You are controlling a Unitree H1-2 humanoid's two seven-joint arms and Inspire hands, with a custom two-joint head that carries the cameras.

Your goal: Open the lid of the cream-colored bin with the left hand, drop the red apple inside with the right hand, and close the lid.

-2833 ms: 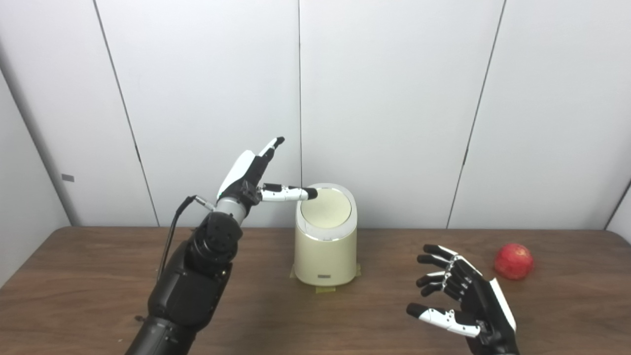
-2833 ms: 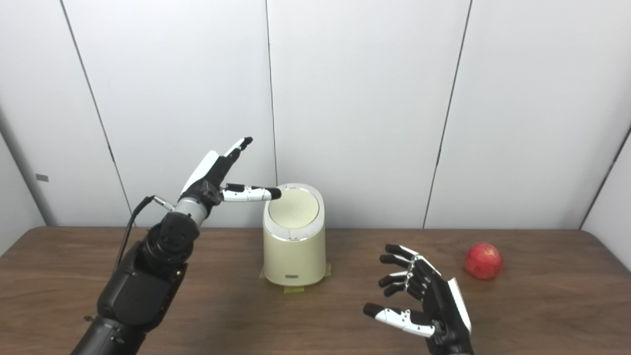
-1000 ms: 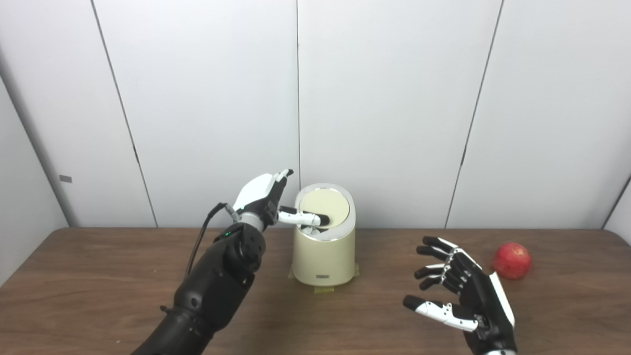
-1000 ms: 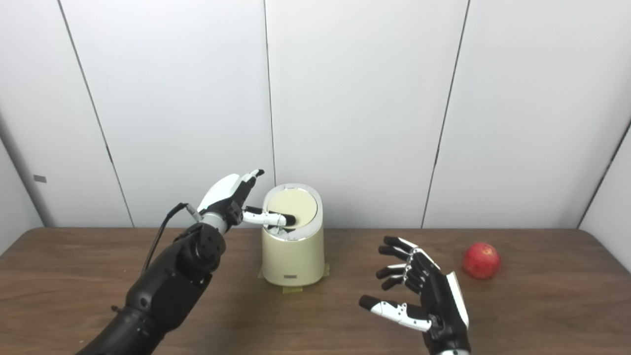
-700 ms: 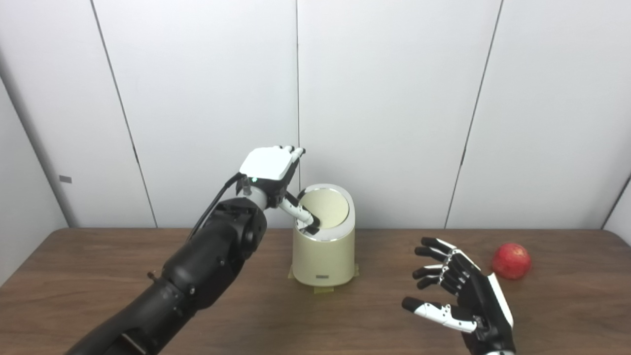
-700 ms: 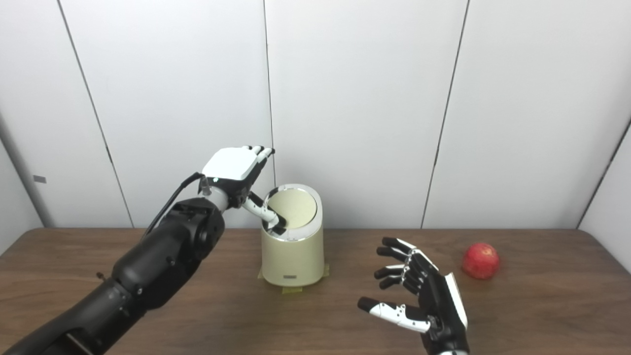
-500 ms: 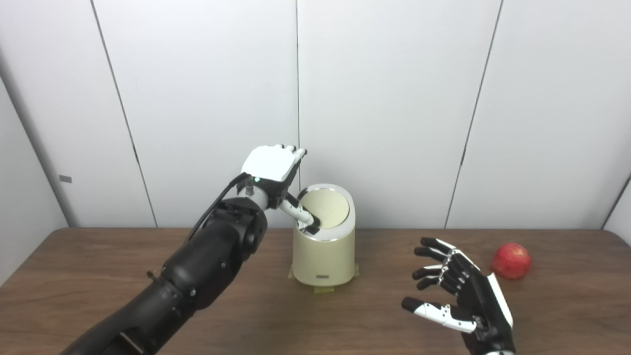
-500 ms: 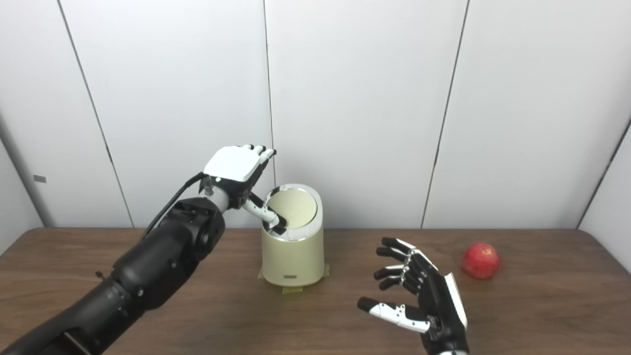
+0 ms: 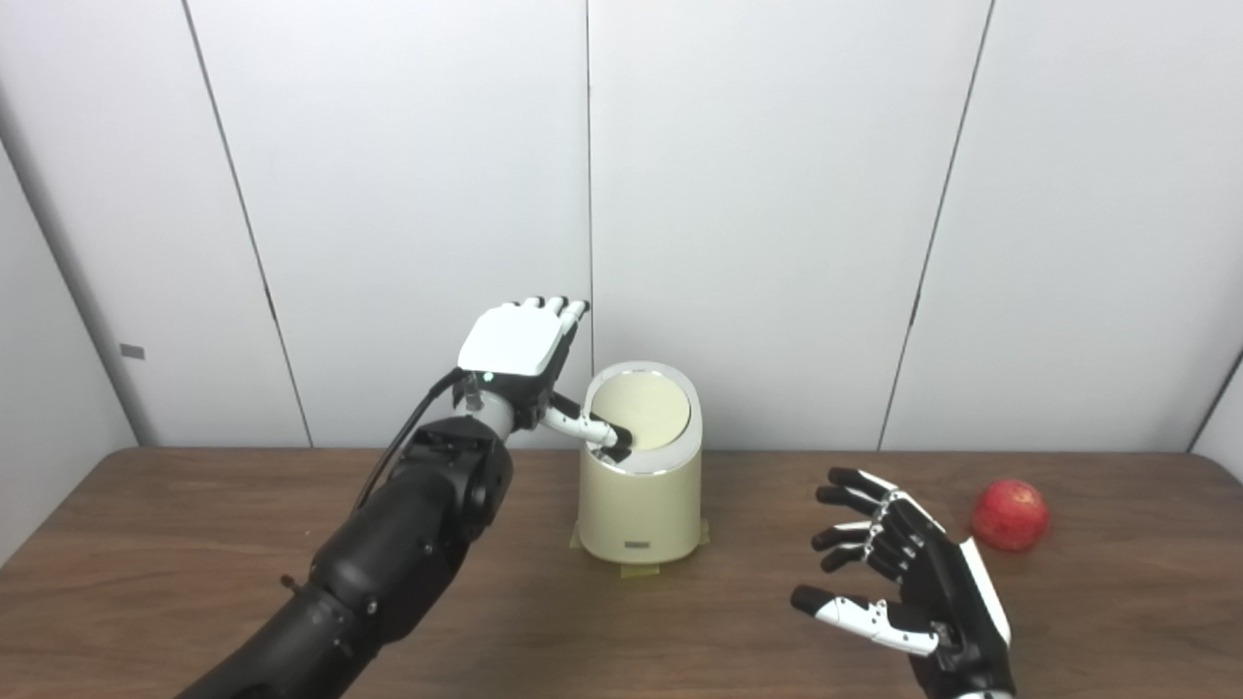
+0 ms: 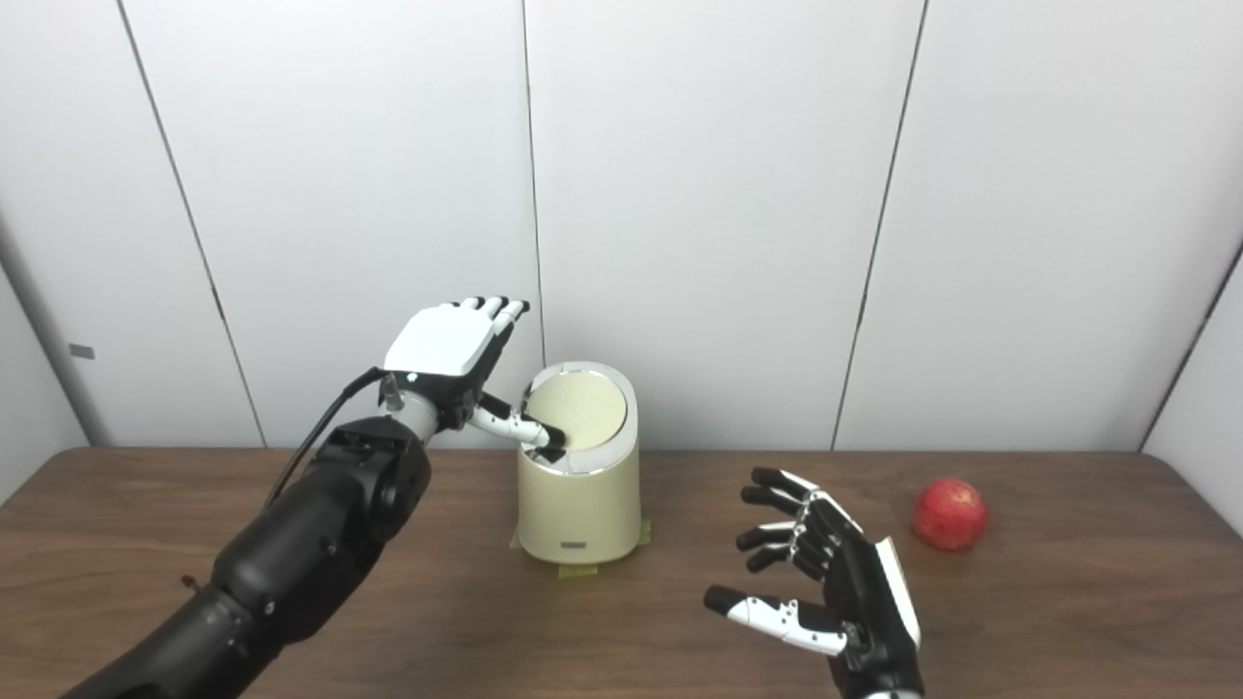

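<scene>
The cream-colored bin [image 9: 639, 495] stands upright on the brown table, its round lid [image 9: 643, 413] lying flat and closed. My left hand [image 9: 520, 354] is raised beside the bin's left rim, open with fingers up, and its thumb tip presses on the front left edge of the lid. The red apple [image 9: 1010, 515] lies on the table at the far right. My right hand [image 9: 908, 582] is part shut and empty, hovering low between the bin and the apple, fingers curled toward the bin.
The bin sits on tan tape patches [image 9: 639, 569] stuck to the table [image 9: 194, 544]. White wall panels stand close behind the bin. The table's far edge runs just behind the bin and the apple.
My left hand came down from above the bin, turned palm-down, and set its thumb on the lid's front left edge; since half a second ago it shifted slightly left. The right hand hardly moved.
</scene>
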